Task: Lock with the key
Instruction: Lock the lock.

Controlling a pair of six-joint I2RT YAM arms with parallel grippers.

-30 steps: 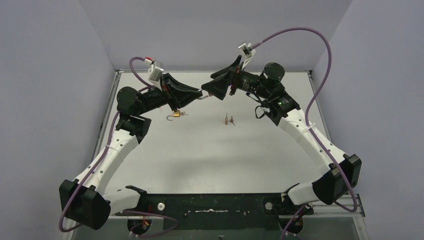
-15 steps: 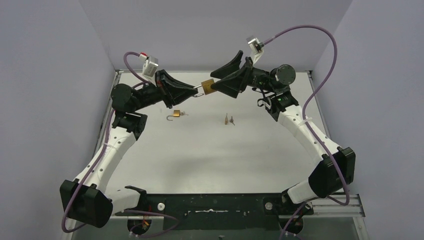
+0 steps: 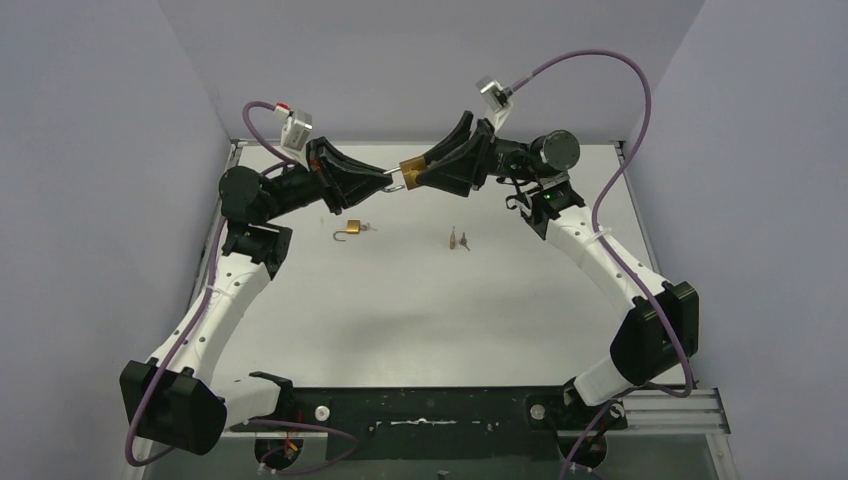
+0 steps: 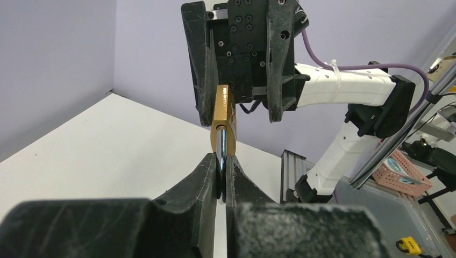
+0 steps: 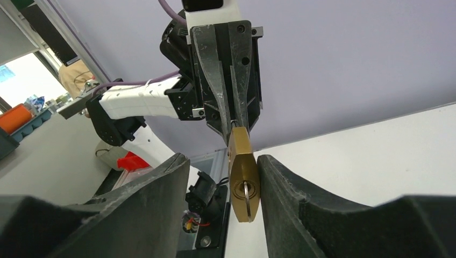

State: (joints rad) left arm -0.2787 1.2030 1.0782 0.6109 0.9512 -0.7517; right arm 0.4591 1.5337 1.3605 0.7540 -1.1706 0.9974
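A brass padlock (image 3: 413,167) hangs in the air above the back of the table, between my two grippers. My left gripper (image 4: 221,164) is shut on its steel shackle (image 4: 220,161). In the right wrist view the padlock's body (image 5: 243,174) sits between the fingers of my right gripper (image 5: 223,161). The right-hand finger (image 5: 279,188) is against the brass and the left-hand finger (image 5: 161,188) stands well off it, so the jaws are open. A thin metal key (image 5: 246,194) shows edge-on in the keyhole.
A second small padlock (image 3: 348,231) with its shackle swung open lies on the white table (image 3: 420,310) left of centre. Two loose keys (image 3: 458,239) lie near the middle. Grey walls close in the table on both sides.
The right gripper's jaws have narrowed around the padlock's body. Both arms have shifted a little, the padlock rising slightly and coming into plain view between them. The left grip is unchanged.
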